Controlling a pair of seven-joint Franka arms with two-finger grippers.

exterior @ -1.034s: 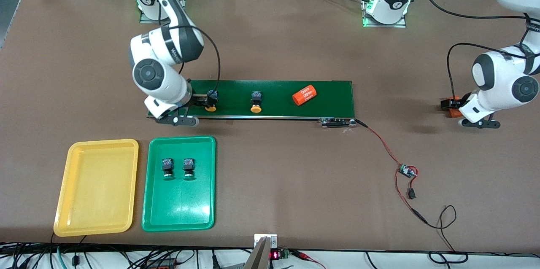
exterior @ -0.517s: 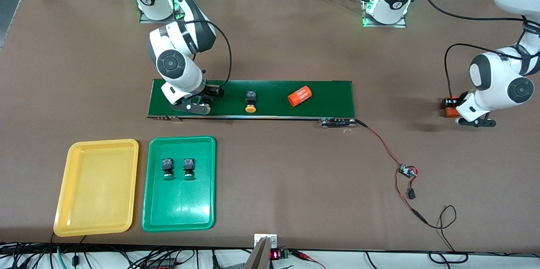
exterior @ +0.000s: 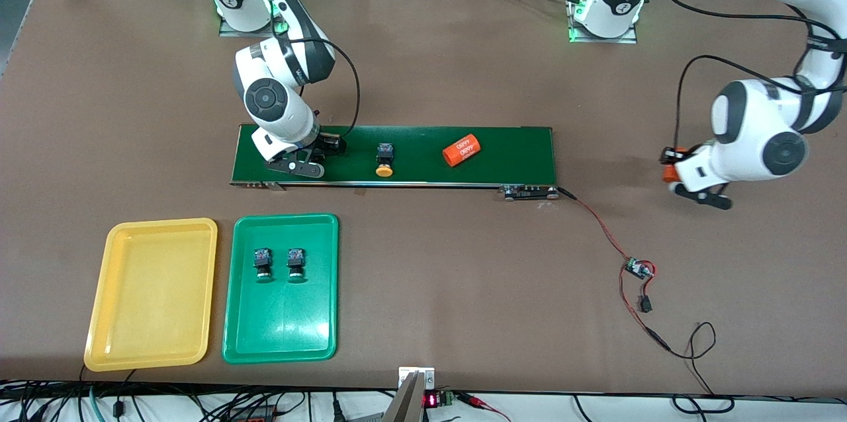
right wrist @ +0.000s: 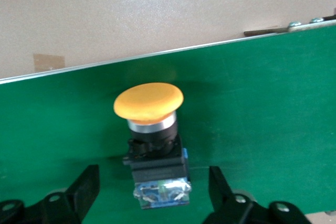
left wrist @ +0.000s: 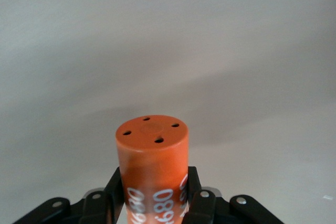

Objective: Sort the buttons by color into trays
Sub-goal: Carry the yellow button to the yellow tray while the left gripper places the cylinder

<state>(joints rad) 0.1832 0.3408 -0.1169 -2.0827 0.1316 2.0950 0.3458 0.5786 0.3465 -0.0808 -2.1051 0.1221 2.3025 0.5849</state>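
In the right wrist view, a yellow-orange button (right wrist: 152,129) lies on the dark-green belt (right wrist: 262,103) between the open fingers (right wrist: 86,187) of my right gripper (right wrist: 153,184), with a gap on each side. In the front view, my right gripper (exterior: 316,156) is low over the belt's end toward the right arm and hides that button. A second yellow-orange button (exterior: 384,159) lies farther along the belt. Two green buttons (exterior: 263,264) (exterior: 296,264) lie in the green tray (exterior: 281,336). The yellow tray (exterior: 152,293) holds nothing. My left gripper (exterior: 676,175) is shut on an orange cylinder (left wrist: 152,150).
Another orange cylinder with white print (exterior: 461,149) lies on the belt (exterior: 503,157). A small circuit board (exterior: 638,268) with red and black wires lies on the table nearer the front camera than the belt's end toward the left arm.
My right gripper came down lower over the belt and now straddles the yellow-orange button. The belt's items drifted toward the right arm's end. My left arm carried its cylinder toward the belt.
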